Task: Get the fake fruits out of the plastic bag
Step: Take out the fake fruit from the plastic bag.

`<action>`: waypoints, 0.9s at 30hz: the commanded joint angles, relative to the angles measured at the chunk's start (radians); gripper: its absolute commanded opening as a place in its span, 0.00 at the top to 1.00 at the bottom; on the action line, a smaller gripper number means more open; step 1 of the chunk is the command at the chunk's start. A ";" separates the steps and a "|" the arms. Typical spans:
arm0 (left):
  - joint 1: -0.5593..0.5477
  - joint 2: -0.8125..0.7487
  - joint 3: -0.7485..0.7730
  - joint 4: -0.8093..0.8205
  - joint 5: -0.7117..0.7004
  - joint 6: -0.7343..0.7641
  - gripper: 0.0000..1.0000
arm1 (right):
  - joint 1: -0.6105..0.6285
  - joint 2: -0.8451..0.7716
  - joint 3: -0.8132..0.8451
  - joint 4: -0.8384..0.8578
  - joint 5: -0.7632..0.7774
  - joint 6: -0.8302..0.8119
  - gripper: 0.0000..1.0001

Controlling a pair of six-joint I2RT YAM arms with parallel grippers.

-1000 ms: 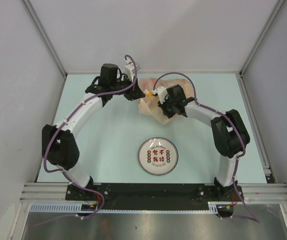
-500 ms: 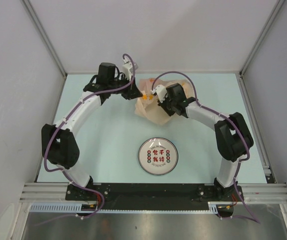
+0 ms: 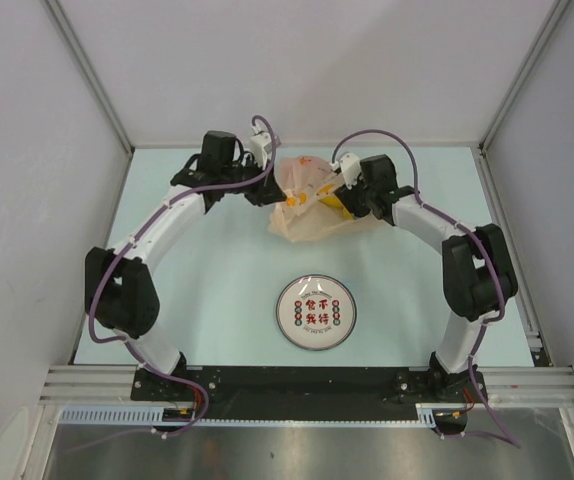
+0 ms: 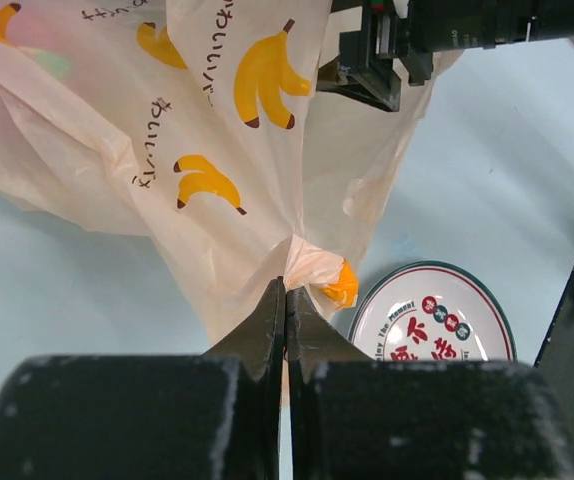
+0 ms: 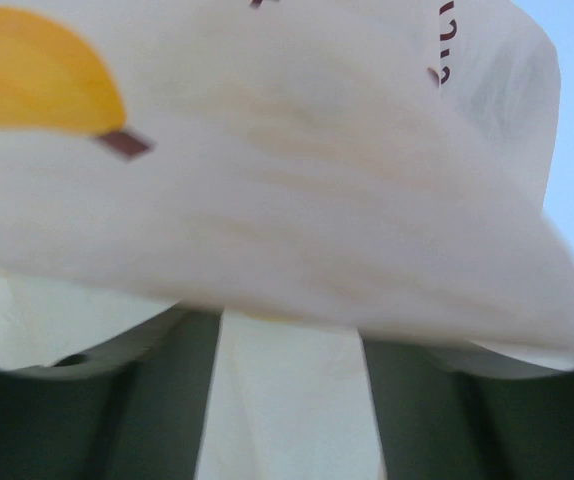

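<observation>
Right now the plastic bag (image 3: 312,200) sits on the table (image 3: 217,280) close to the far edge, about in the middle, and it lies between the two grippers. The left gripper (image 4: 286,300) is pressed tight together on a little fold of the bag, high on the bag's left side, so that side is held. The right gripper (image 5: 287,400) is at the bag's right side with its fingers (image 5: 157,400) spread apart. Bag film fills nearly all of its camera's view and hangs over and between the fingers, but it does not look pinched there. No fake fruits lie out on the table, so they are likely inside the bag. From above, a bright yellow bit (image 3: 331,204) shows at the bag just beside the right gripper, on the side toward the left arm. It may be one of the fruits, or only a banana picture printed on the bag; it is too small to tell. The bag is stretched sideways, from one gripper to the other. Both arms are at the bag, but only the right one is free, and it is nearest the yellow bit, so it looks like the arm to reach in. Which way the bag's mouth faces cannot be seen. The white plate (image 3: 314,290) lies well apart, toward the near edge.
</observation>
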 commanded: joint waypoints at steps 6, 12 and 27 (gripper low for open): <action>-0.063 -0.012 0.161 0.051 -0.012 -0.008 1.00 | -0.006 0.072 0.069 0.018 -0.025 0.012 0.33; -0.063 -0.015 0.180 0.042 0.006 -0.012 1.00 | -0.002 0.141 0.080 0.056 0.038 -0.009 0.14; -0.066 -0.015 0.122 0.090 0.029 -0.055 1.00 | -0.038 0.179 0.082 0.101 0.109 -0.156 0.46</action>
